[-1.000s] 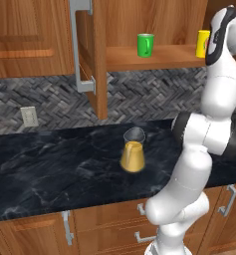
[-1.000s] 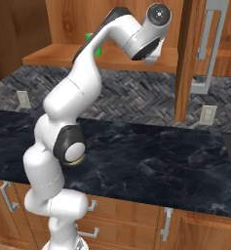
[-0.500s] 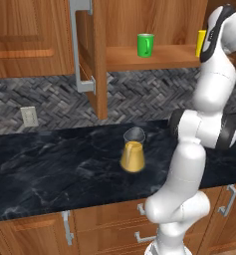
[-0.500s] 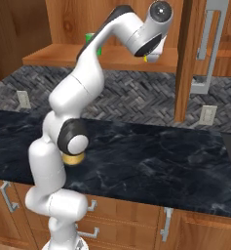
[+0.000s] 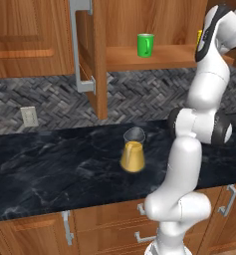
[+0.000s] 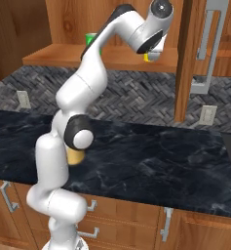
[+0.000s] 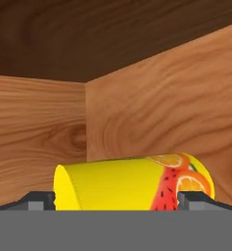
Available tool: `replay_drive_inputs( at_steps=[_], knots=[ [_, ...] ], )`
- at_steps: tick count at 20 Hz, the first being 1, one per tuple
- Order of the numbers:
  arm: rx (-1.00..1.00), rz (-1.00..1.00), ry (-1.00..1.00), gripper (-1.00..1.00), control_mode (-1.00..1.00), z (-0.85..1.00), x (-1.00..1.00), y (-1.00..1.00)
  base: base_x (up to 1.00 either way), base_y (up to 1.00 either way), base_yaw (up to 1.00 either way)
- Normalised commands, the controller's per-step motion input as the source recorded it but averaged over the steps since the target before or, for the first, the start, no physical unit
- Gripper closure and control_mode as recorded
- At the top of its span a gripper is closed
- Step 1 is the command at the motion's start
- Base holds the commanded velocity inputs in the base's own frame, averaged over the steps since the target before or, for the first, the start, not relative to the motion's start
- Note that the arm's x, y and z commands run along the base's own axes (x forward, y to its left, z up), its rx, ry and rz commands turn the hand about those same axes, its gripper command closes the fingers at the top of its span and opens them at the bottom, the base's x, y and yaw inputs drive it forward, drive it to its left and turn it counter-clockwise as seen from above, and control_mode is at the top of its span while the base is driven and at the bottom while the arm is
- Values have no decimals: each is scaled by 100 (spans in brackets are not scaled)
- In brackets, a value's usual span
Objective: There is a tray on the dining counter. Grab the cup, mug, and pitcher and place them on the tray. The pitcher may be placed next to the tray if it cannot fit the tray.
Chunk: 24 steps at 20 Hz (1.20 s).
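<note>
Left base view, L to R: pitcher (image 5: 133,153) stands on the black counter (image 5: 50,169), amber cone w/ greyish clear neck; green mug (image 5: 145,45) w/ loop handle sits on the open cabinet shelf (image 5: 154,56); cup (image 5: 199,38) is a yellow sliver at the shelf's R end, mostly behind the arm. Right base view: mug is a green scrap behind the arm, cup a yellow bit under the hand. Hand view: cup fills the view between the 2 fingertips (image 7: 38,200), yellow w/ orange-slice and red fruit print. Gripper (image 7: 116,201) spread wide, right finger in front of cup; contact unclear.
</note>
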Motion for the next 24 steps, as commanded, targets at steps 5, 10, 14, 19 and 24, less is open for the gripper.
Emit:
replay_drive_inputs(
  at_steps=[5,10,14,19,24],
  knots=[
    [0,1,9,-100,-100,0,11,0,0,0,0],
    [0,2,12,-100,-100,0,0,0,0,0,0],
    [0,2,4,-100,-100,0,0,0,0,0,0],
    [0,0,0,-100,-100,0,0,0,0,0,0],
    [0,0,0,-100,-100,0,0,0,0,0,0]
  ],
)
